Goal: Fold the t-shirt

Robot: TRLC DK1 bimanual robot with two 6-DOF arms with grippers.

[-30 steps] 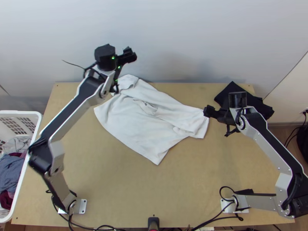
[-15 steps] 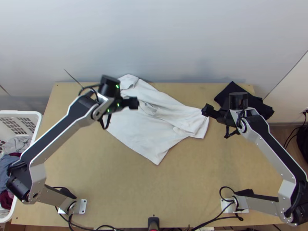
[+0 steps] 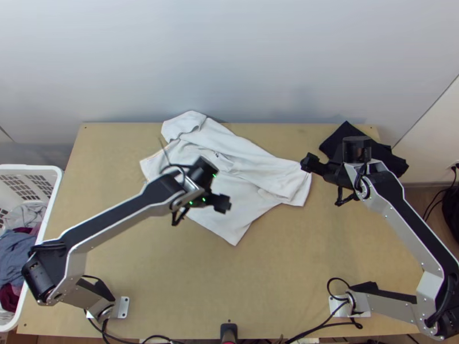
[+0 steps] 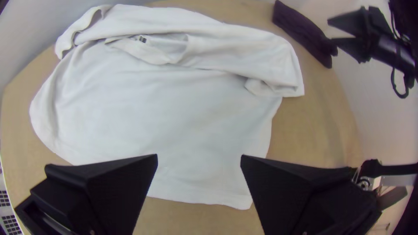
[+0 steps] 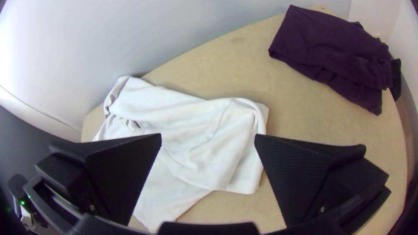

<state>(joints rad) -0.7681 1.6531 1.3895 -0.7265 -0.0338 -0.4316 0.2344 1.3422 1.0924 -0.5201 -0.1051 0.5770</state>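
Note:
Above the front part of the white t-shirt (image 3: 252,195) hangs my left gripper (image 3: 221,203). In the left wrist view the left gripper (image 4: 199,156) is open, with the shirt (image 4: 152,113) beneath and nothing between its fingers. My right gripper (image 3: 307,163) is over the shirt's right end. It stands open in the right wrist view, the right gripper (image 5: 208,137) holding nothing above the shirt (image 5: 204,130). The shirt lies spread at an angle, its far side with the collar and sleeves folded over in loose wrinkles.
A dark folded cloth (image 3: 396,160) lies at the table's back right corner, partly behind the right arm. A white basket (image 3: 54,189) with clothes stands off the left edge. Bare wood of the table (image 3: 229,286) stretches between the arms' bases.
My left gripper has come down from near the table's back edge toward the near side, over the shirt's front part. The right gripper has barely moved. The shirt lies as before.

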